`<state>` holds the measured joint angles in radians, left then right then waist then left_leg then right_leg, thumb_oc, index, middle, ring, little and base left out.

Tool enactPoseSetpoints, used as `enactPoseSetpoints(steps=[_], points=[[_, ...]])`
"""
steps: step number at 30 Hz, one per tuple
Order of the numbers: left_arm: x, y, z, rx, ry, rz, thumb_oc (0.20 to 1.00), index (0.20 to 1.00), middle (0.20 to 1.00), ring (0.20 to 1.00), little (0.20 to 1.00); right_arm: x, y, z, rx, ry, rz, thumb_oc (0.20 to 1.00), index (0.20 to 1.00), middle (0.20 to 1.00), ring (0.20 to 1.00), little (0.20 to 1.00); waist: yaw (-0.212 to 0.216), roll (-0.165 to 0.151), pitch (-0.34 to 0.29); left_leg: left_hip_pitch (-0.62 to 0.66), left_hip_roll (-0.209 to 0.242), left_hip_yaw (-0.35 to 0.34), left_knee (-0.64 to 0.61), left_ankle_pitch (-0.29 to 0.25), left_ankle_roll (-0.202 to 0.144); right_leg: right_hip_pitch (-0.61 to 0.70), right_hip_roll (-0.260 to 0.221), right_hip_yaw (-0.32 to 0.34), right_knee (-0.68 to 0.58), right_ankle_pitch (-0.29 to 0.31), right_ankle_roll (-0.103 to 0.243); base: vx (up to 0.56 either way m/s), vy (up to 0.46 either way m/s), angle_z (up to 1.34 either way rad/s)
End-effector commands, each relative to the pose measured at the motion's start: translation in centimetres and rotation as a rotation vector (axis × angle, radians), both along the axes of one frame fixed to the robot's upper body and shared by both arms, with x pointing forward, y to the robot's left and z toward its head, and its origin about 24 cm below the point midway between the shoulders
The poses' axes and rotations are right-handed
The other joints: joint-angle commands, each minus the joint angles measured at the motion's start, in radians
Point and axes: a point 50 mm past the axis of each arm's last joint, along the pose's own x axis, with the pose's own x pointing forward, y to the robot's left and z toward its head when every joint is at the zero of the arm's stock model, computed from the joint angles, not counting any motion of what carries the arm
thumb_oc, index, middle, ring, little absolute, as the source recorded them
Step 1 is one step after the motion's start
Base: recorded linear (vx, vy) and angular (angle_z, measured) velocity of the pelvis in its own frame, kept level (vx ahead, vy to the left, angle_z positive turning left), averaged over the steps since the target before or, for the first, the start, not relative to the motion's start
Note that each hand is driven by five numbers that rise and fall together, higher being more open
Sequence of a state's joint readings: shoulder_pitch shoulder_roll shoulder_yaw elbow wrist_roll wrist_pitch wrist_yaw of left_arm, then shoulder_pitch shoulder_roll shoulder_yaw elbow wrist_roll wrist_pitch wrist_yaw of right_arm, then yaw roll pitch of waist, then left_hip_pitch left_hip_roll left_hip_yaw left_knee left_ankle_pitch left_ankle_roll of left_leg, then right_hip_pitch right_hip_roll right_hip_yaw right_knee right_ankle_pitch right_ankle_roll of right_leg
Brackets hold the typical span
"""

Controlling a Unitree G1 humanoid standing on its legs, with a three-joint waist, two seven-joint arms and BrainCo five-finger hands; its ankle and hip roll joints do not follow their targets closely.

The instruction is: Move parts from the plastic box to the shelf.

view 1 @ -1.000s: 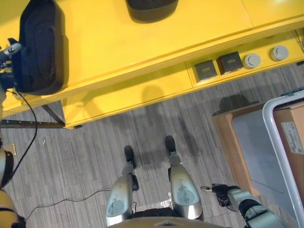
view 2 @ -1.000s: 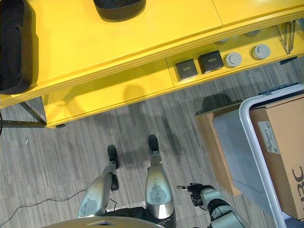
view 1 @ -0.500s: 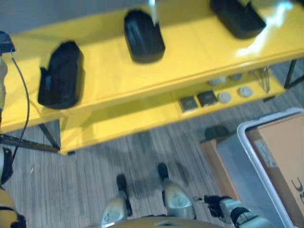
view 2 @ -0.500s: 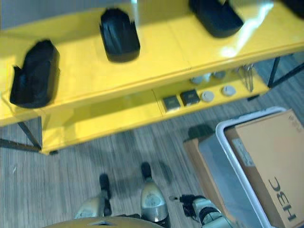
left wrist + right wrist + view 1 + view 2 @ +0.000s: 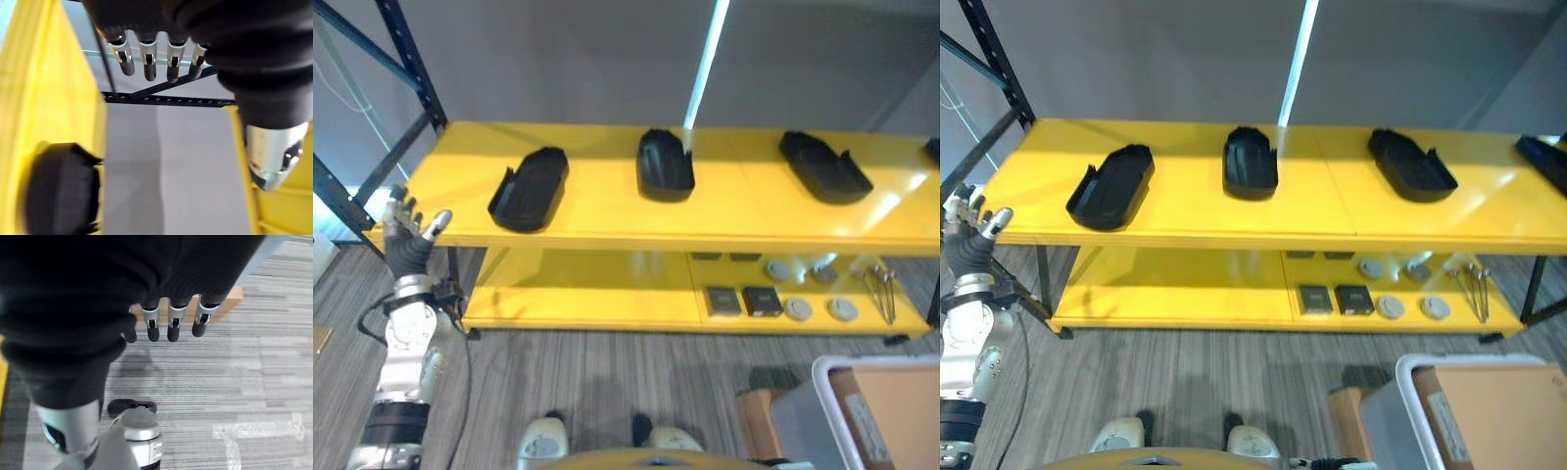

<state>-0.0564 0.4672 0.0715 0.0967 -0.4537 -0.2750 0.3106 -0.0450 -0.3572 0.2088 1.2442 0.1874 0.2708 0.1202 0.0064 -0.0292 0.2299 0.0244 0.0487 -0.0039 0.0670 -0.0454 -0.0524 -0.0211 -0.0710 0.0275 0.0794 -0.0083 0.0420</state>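
Yellow glossy shelf (image 5: 607,211) with two levels, dark metal uprights at the left end. On the top board three black moulded parts with raised rims, matte: one (image 5: 530,188) at the left lying at a slant, one (image 5: 665,164) in the middle with a rounded end, one (image 5: 824,166) toward the right, long and scooped; all well apart from each other. The right eye view shows the edge of a fourth black part (image 5: 1545,160) at the far right end of the board. Lower board holds four small dark square blocks (image 5: 744,300), two in front and two behind, round grey discs (image 5: 815,307) just beside them, and thin metal wire pieces (image 5: 877,290) further right. Floor is grey striped carpet (image 5: 568,382).

Plastic box (image 5: 1386,416), pale and translucent with a white rounded rim, sits on the floor at lower right; a brown cardboard carton (image 5: 1494,411) fills it. Parts inside it cannot be seen.

Left hand (image 5: 409,238) raised by the left end of the shelf, fingers straight and spread, holding nothing. Right hand (image 5: 166,328) hangs over the carpet, fingers straight, holding nothing
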Motion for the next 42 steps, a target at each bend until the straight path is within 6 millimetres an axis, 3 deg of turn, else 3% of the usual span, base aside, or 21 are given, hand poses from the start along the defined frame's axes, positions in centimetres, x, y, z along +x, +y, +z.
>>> enactPoseSetpoints(steps=[1, 2, 8, 15, 24, 31, 42], points=[[0.5, -0.7, 2.7, 0.08, -0.104, -0.034, 1.0, 1.0, 1.0, 1.0, 1.0, -0.4, 0.4, -0.2, -0.001, 0.035, -0.015, 1.0, 1.0, 1.0, 1.0, 1.0, 0.0, 0.007, 0.01, -0.078, 0.008, 0.054, -0.051, 0.11, 0.018, 0.188, 0.056, -0.037, -0.113, -0.009, -0.023, 0.04, 0.123, -0.3], [0.5, -1.0, 1.6, 0.02, -0.082, -0.061, 0.2, 0.2, 0.2, 0.2, 0.2, -0.4, 0.5, -0.3, 0.0, 0.035, -0.033, 1.0, 1.0, 1.0, 1.0, 1.0, 0.003, 0.014, 0.005, -0.061, 0.007, 0.049, -0.08, 0.114, 0.015, 0.181, 0.048, -0.057, -0.119, -0.006, -0.015, 0.04, 0.124, -0.21], [0.9, -3.0, 0.4, 0.125, 0.007, -0.21, 0.2, 0.2, 0.2, 0.2, 0.2, -1.4, 2.0, -0.9, 0.047, 0.045, -0.011, 1.0, 1.0, 1.0, 1.0, 1.0, -0.003, 0.046, -0.006, 0.005, -0.005, 0.056, -0.154, 0.098, 0.022, 0.157, 0.025, -0.113, -0.125, 0.006, 0.005, 0.05, 0.085, -0.02], [1.5, -4.3, 1.4, 0.161, -0.025, -0.286, 0.2, 0.2, 0.2, 0.2, 0.2, -1.2, 2.7, -1.0, 0.059, 0.041, -0.001, 1.0, 1.0, 1.0, 1.0, 1.0, -0.02, 0.07, 0.002, -0.011, -0.011, 0.075, -0.154, 0.089, 0.024, 0.115, 0.015, -0.115, -0.132, 0.015, 0.012, 0.01, 0.018, 0.04], [3.2, -4.5, 4.1, 0.158, -0.122, -0.24, 0.2, 0.2, 0.2, 0.2, 0.2, 0.0, 1.1, -0.4, 0.005, -0.001, -0.014, 1.0, 1.0, 1.0, 1.0, 1.0, -0.056, 0.076, 0.07, -0.043, -0.008, 0.092, -0.154, 0.094, 0.027, 0.046, 0.016, -0.094, -0.112, 0.02, 0.014, -0.02, -0.002, -0.08], [4.8, -4.1, 6.3, 0.181, -0.171, -0.164, 0.2, 0.2, 0.2, 0.2, 0.2, 1.2, 1.2, -0.1, 0.025, -0.044, 0.009, 1.0, 1.0, 1.0, 1.0, 1.0, -0.088, 0.08, 0.126, -0.07, -0.006, 0.099, -0.154, 0.097, 0.029, -0.011, 0.023, -0.07, -0.096, 0.028, 0.011, -0.03, 0.006, -0.08], [6.0, -3.2, 5.7, 0.156, -0.102, -0.11, 0.2, 0.2, 0.2, 0.2, 0.2, 1.3, 1.2, -0.1, 0.01, -0.043, 0.056, 1.0, 1.0, 1.0, 1.0, 1.0, -0.12, 0.081, 0.156, -0.075, 0.01, 0.117, -0.154, 0.105, 0.018, -0.024, 0.026, -0.063, -0.085, 0.023, 0.006, 0.04, 0.01, -0.06]])
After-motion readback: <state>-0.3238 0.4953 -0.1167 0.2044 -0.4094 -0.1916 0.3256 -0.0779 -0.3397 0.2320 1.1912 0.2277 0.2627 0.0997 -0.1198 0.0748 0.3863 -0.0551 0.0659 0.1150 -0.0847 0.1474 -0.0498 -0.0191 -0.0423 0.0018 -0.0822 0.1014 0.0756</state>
